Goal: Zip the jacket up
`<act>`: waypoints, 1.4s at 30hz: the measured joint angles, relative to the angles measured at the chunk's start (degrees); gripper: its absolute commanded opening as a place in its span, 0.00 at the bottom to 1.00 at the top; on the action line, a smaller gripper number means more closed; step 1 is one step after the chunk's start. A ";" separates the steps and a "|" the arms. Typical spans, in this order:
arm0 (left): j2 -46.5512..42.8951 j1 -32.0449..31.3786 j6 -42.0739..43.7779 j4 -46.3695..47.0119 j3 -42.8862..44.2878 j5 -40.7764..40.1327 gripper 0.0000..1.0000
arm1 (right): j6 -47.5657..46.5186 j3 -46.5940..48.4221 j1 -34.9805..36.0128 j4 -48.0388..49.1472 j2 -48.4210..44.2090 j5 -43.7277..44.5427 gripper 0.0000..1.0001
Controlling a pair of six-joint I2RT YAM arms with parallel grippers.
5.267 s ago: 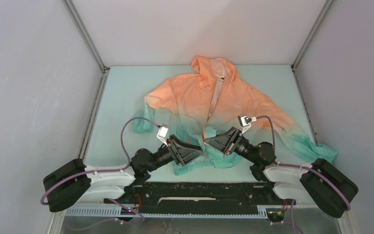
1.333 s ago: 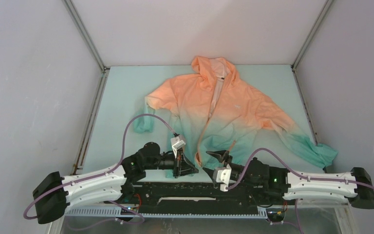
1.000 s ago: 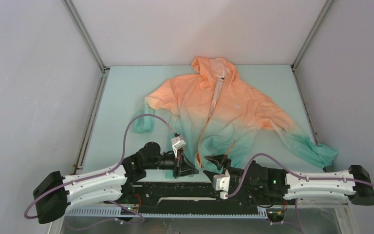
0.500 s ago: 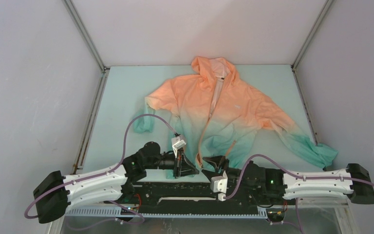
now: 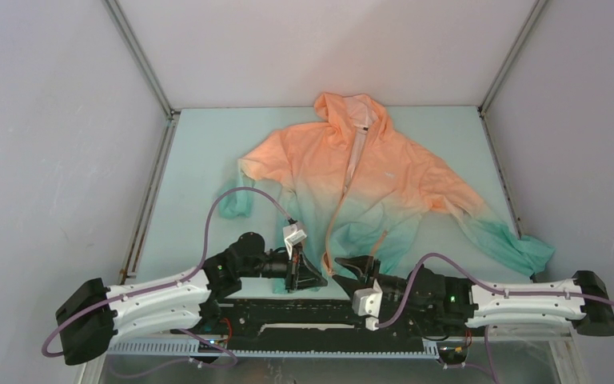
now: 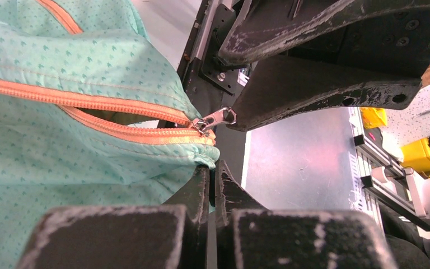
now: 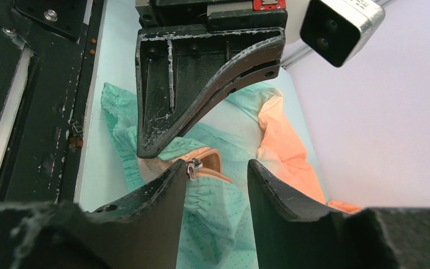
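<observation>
Two grippers worked the jacket (image 5: 352, 188): left gripper (image 6: 213, 168) pinched its hem; right gripper (image 7: 215, 174), fingers spread, should straddle the zipper pull (image 7: 191, 166) beside its left finger.

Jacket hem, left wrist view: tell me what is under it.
The left gripper, shut, pinches the jacket hem just below the zipper pull. Whatever lies beneath the teal fabric is covered.

The right arm's fingers (image 7: 173, 196) have narrowed beside the zipper pull (image 7: 191, 166).
</observation>
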 measured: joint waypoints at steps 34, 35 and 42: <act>0.63 0.04 -0.42 0.35 0.00 0.92 0.00 | -0.66 -0.44 -0.50 1.75 4.13 -0.11 0.11; 0.63 0.07 -0.44 0.42 0.00 0.92 0.00 | -0.66 -0.44 -0.55 1.75 4.31 -0.22 0.12; 0.72 0.09 -0.44 0.44 0.00 1.33 0.00 | -0.66 -0.44 -0.98 1.75 4.68 -0.96 0.14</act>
